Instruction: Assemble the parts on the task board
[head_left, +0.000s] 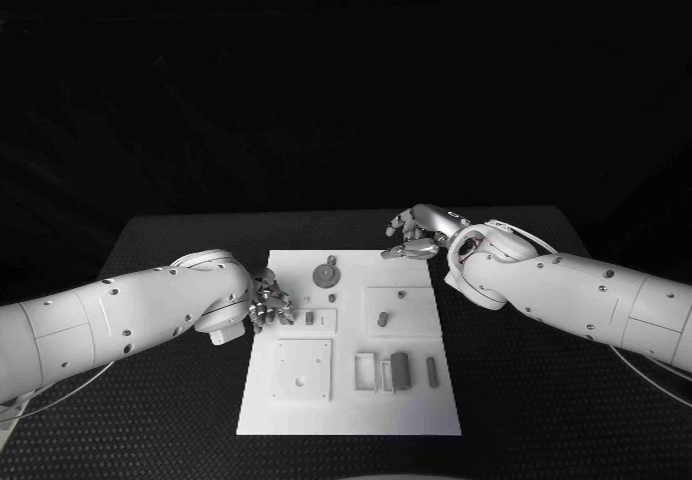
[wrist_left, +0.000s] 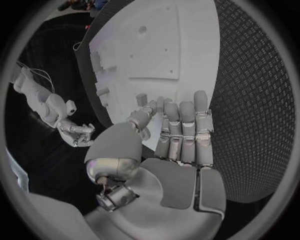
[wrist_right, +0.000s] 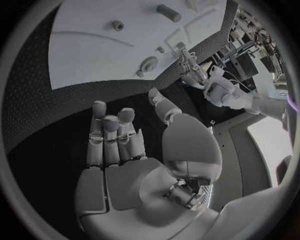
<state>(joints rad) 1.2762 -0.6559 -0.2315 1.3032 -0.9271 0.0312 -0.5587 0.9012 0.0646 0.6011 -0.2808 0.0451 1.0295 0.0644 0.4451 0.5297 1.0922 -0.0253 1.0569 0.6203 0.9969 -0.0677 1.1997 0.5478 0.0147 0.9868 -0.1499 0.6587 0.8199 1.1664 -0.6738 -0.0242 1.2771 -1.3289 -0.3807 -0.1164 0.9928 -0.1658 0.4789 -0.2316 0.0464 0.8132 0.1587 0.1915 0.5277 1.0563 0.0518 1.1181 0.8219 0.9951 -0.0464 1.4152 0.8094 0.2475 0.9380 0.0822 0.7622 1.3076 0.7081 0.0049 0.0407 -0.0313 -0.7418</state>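
A: Head view, entry. The task board (head_left: 351, 345) lies flat in the middle of the desk (head_left: 173, 235). Left hand (head_left: 271, 303) sits at the board's left edge, beside a small slotted block (head_left: 317, 319). Right hand (head_left: 420, 234) hovers over the desk just off the board's far right corner.

B: Fingers?

A: Right hand: fingers apart, palm bare in the right wrist view (wrist_right: 128, 165), holding nothing. Left hand: fingers lie side by side and half-curled in the left wrist view (wrist_left: 169, 145), their tips at the board's edge. There may be a small piece at the thumb tip, but I cannot tell whether it is pinched or merely behind it.

B: Parts?

A: All on the board. A round disc part (head_left: 327, 271) near the far edge. A short peg (head_left: 384, 319) stands on a raised square plate right of centre. A square plate with holes (head_left: 303, 369) sits at the near left. Two open trays, a thick grey block and a rod lie at the near right.

B: Progress?

A: Judged early. The pieces lie spread out and apart, and neither hand plainly carries one. The peg and the near-right pieces may already be seated, but I cannot confirm it. Most of the fitting looks left to do.

B: Next?

A: Probably the left hand works the block beside it.
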